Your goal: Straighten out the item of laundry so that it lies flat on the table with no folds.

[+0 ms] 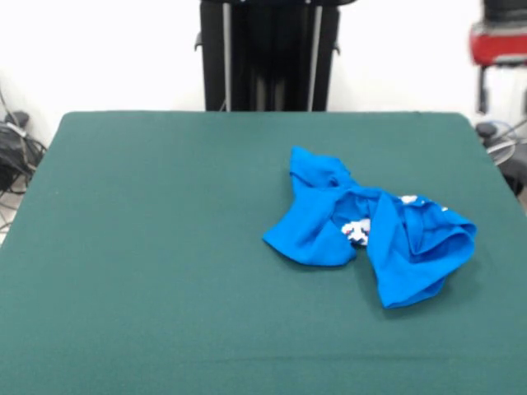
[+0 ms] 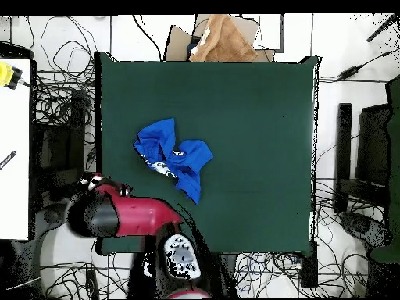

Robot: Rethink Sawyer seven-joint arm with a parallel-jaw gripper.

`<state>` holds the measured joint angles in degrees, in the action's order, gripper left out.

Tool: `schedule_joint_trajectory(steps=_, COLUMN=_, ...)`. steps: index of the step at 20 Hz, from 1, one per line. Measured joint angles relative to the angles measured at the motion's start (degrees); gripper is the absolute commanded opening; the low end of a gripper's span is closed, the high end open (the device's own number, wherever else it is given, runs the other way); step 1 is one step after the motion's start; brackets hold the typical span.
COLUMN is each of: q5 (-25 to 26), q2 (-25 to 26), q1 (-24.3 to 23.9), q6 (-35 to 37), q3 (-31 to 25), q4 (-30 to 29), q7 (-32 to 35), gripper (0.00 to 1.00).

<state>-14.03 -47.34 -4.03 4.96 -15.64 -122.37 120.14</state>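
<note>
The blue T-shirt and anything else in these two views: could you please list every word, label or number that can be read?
None can be read.
T-shirt: white print shows in the folds, too crumpled and small to read.
Table: no markings.
Robot arm: no legible label.

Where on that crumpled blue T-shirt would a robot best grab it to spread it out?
Probably the T-shirt is best pinched from above at the rounded lobe that sticks out at its outer edge. It stands clear of the bunched middle, so pulling it outward over the table should open folds.
</note>
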Motion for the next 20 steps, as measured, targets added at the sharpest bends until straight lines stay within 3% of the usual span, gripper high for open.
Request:
schedule_joint_trajectory(steps=1, q5=3.1, q2=2.4, q1=-3.6, q6=-0.2, q3=-0.7, q4=0.5, q7=0.0, gripper=1.0)
schedule_joint_trajectory(steps=3, q5=4.5, q2=3.5, q1=-5.1, q6=-0.2, q3=-1.0, q4=0.8, q7=0.0, gripper=1.0)
schedule_joint_trajectory(steps=8, q5=14.8, q2=9.2, q1=-14.4, q6=-0.2, q3=-2.7, q4=1.5, q7=0.0, gripper=1.0)
schedule_joint_trajectory(steps=14, q5=22.3, q2=10.0, q1=-19.8, q6=1.3, q3=-3.6, q4=2.0, q7=0.0, gripper=1.0)
schedule_joint_trajectory(steps=20, q5=28.9, q2=9.8, q1=-24.5, q6=8.4, q3=-4.0, q4=4.6, q7=-0.1, gripper=1.0)
